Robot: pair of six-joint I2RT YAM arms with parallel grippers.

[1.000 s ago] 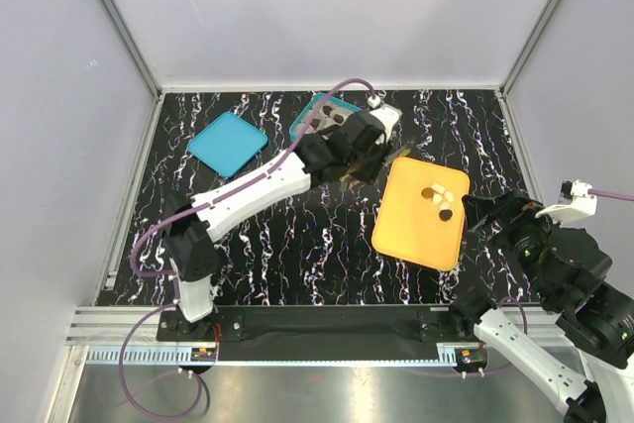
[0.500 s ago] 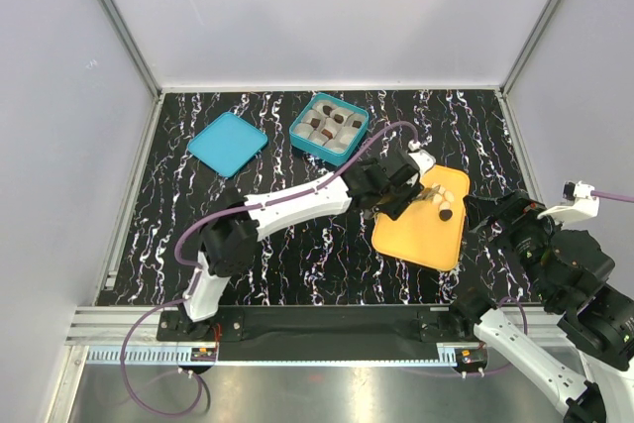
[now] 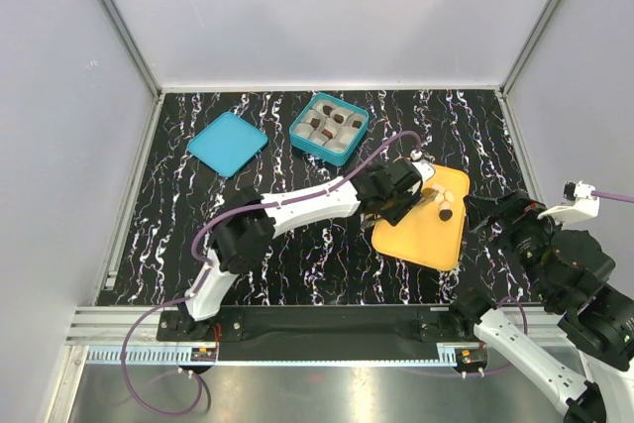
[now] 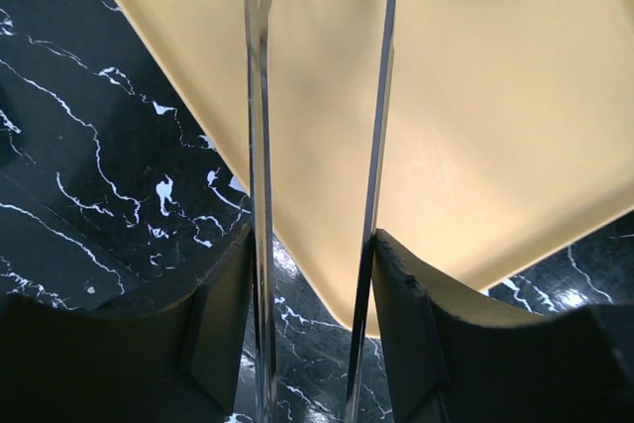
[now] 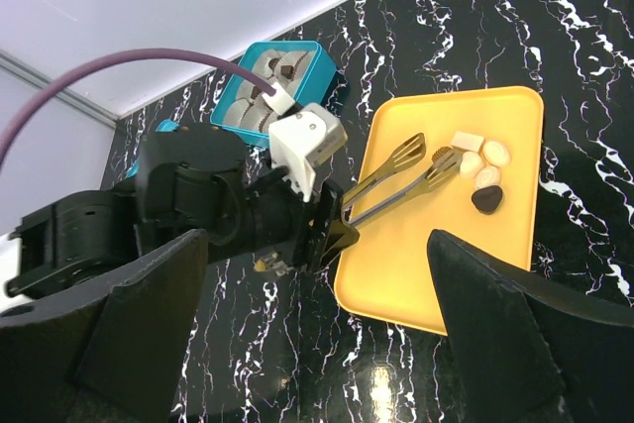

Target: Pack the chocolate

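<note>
Lying at the right, the yellow tray [image 3: 414,237] is under the left gripper [image 3: 401,197], which is clamped on metal tongs [image 5: 407,154]. The right gripper [image 5: 317,324] is spread wide, holding nothing. The tongs stand open and empty, tips just beside the chocolate [image 5: 486,199] in the tray's far right corner.

Black marbled table [image 3: 297,245] carries a teal lid [image 3: 227,143], teal box [image 3: 315,144] and yellow tray [image 3: 421,235].
</note>
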